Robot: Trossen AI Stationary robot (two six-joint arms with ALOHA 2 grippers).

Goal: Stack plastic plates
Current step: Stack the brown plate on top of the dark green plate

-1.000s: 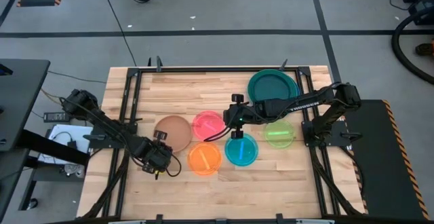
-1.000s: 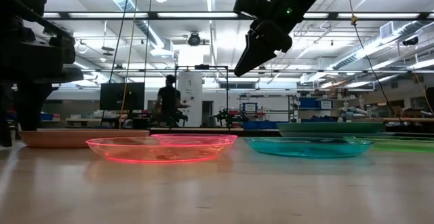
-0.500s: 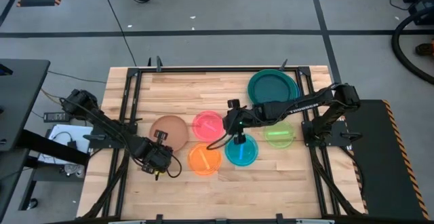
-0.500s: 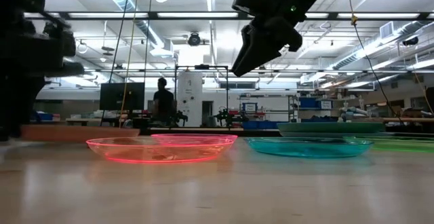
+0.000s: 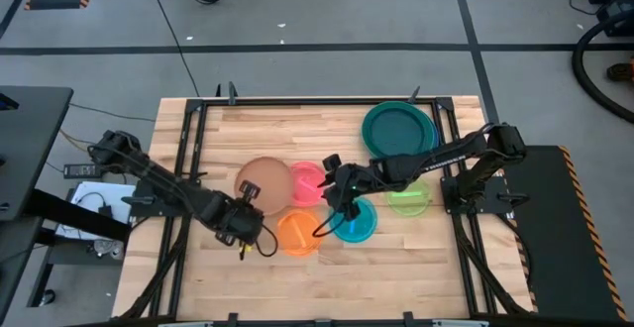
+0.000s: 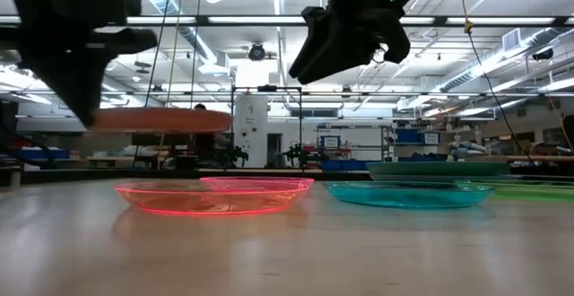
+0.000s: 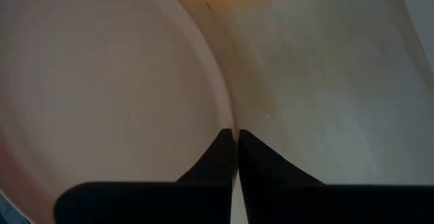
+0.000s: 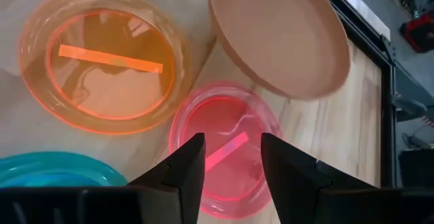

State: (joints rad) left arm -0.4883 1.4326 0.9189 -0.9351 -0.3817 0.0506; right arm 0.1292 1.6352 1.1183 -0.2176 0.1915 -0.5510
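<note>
My left gripper (image 5: 247, 209) is shut on the brown plate (image 5: 264, 178), which the low view shows level in the air (image 6: 152, 119). My right gripper (image 5: 331, 182) is open and empty above the pink plate (image 8: 224, 149), its fingers apart over it. The pink plate (image 5: 309, 181), the orange plate (image 5: 297, 233), the cyan plate (image 5: 354, 220) and the green plate (image 5: 407, 198) lie flat on the table. A large teal plate (image 5: 398, 129) lies at the far right. My left gripper pinches the brown plate's rim (image 7: 227, 108) between its two fingers, one on the inner side and one on the outer, at the plate's near edge (image 5: 254, 197). The fingers come from the table's near left. The plate is lifted clear and held level.
Bare wooden table (image 5: 248, 129) lies at the far left and along the near edge. A black metal frame (image 5: 188, 139) borders the table on both sides. A person stands far off in the room behind the table.
My left gripper has risen and gone toward the table's right and far side, lifting the brown plate clear of the table, level. My right gripper has gone toward the table's left and near edge, to above the pink plate.
</note>
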